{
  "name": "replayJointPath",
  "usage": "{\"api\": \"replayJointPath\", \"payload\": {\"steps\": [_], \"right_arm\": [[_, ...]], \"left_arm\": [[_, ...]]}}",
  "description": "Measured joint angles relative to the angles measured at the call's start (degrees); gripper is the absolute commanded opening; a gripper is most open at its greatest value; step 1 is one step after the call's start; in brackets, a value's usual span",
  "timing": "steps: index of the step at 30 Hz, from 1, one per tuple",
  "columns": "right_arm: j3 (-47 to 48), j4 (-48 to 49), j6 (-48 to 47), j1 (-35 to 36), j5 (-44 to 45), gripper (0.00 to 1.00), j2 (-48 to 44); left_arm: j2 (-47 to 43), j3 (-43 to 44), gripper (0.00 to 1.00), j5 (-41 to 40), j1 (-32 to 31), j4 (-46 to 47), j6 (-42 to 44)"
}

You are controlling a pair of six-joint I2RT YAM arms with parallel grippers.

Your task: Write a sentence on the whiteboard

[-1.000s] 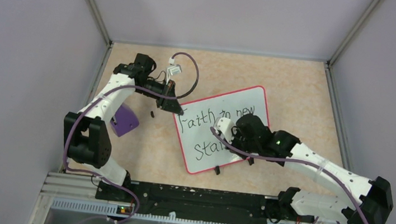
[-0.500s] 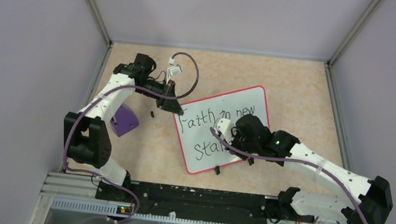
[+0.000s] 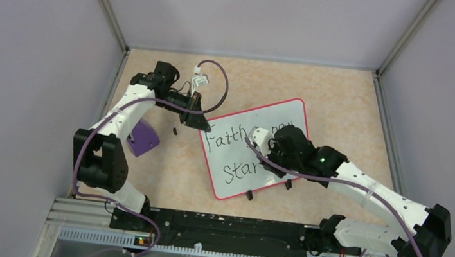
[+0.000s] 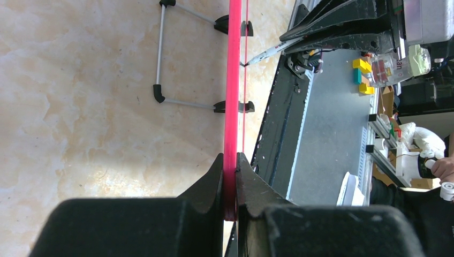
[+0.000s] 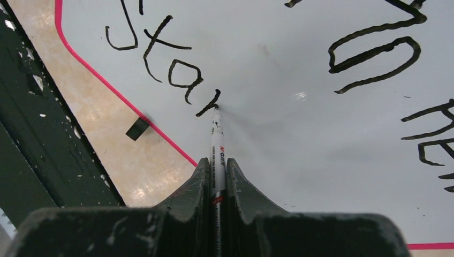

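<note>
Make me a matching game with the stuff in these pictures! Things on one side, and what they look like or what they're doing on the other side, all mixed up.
Things:
1. marker
2. purple block
3. left gripper
4. whiteboard

States:
A. pinching a red rim
B. lying off to the left of the board
C. white, with big black handwriting on it
D. held by the right gripper, tip on the board

Pairs: 1-D, 2-B, 3-A, 4-C.

Open tabletop (image 3: 332, 95) lies beyond the whiteboard (image 3: 278, 113); the purple block (image 3: 144, 137) sits beside the left arm (image 3: 125, 107)
</note>
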Motion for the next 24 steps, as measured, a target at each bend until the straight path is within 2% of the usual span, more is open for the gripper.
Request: {"api": "replayJointPath", "payload": {"steps": [24], "right_arm": [[0.4,-2.6,-2.2,-2.3,-1.9,0.0,-4.3]], "left_arm": [[0.0,0.0,0.0,0.1,0.0,0.0,0.0]]}}
